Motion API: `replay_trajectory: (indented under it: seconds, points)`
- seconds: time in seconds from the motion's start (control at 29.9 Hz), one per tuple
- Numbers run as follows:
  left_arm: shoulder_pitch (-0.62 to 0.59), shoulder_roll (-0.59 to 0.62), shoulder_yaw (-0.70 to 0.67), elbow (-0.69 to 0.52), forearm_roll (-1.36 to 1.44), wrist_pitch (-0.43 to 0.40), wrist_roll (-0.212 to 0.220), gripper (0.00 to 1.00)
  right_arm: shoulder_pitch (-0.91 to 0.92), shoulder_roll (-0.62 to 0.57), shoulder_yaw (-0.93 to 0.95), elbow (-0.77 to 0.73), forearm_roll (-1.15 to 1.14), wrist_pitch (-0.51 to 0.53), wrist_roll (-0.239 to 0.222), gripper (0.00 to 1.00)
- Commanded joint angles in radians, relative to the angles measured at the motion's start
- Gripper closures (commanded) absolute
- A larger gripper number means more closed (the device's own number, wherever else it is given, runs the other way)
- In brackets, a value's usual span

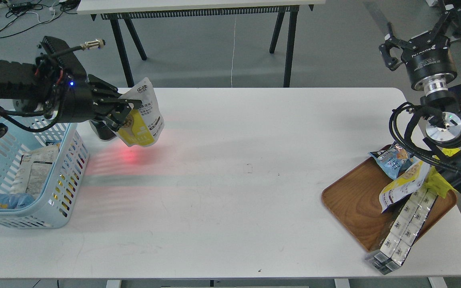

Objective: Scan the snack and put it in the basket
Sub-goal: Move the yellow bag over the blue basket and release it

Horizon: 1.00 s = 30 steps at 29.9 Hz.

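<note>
Light blue rectangular plastic basket with slotted sides and rolled rim (64,176) at left edge of white rectangular table (230,180); inside, a pale crinkled pouch with dark print (34,170) leaning against the far wall and a small blue packet (12,200) in the near corner. Brown wooden tray with rounded corners (354,204) at right edge of table; on it, a blue-and-white snack packet (390,160), a yellow-and-white pouch (404,182) lying partly over the tray's right side, and a long pack of small white cartons in clear wrap (404,228) overhanging the near rim onto the table. Flat snack pouch, white printed face with yellow lower part (142,116), held in the air above the table's left rear part, just right of the basket, clear of the surface, tilted with top edge up. Left gripper (124,110) pinching the pouch at its left edge, fingers closed on it. Red glow (130,156) on the table directly beneath the pouch, with striped pink bands toward the basket. Right gripper (414,38) raised beyond the table's far right corner, well apart from the tray, fingers spread, nothing between them.
</note>
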Motion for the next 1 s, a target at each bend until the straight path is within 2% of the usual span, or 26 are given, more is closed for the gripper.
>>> replay_trajectory:
  seconds: [0.0, 0.17, 0.5, 0.73, 0.97]
  points:
    - [0.001, 0.1, -0.042, -0.05, 0.0, -0.005, -0.014, 0.99, -0.002, 0.0, 0.001, -0.001, 0.0, 0.0, 0.0, 0.01]
    - [0.003, 0.209, -0.076, -0.047, 0.0, -0.008, -0.014, 0.98, -0.002, 0.001, 0.001, -0.001, 0.0, 0.0, 0.0, 0.01]
    - [0.015, 0.406, -0.004, -0.041, -0.063, -0.005, -0.014, 0.98, -0.003, 0.006, 0.001, -0.001, 0.0, 0.0, 0.0, 0.01]
    - [0.015, 0.401, 0.077, -0.005, -0.114, -0.005, -0.014, 0.98, -0.002, 0.0, 0.001, 0.0, 0.001, 0.0, 0.0, 0.01]
    - [0.017, 0.391, 0.097, -0.005, -0.129, -0.007, -0.014, 0.97, -0.003, -0.005, 0.001, -0.004, 0.0, 0.0, 0.0, 0.01]
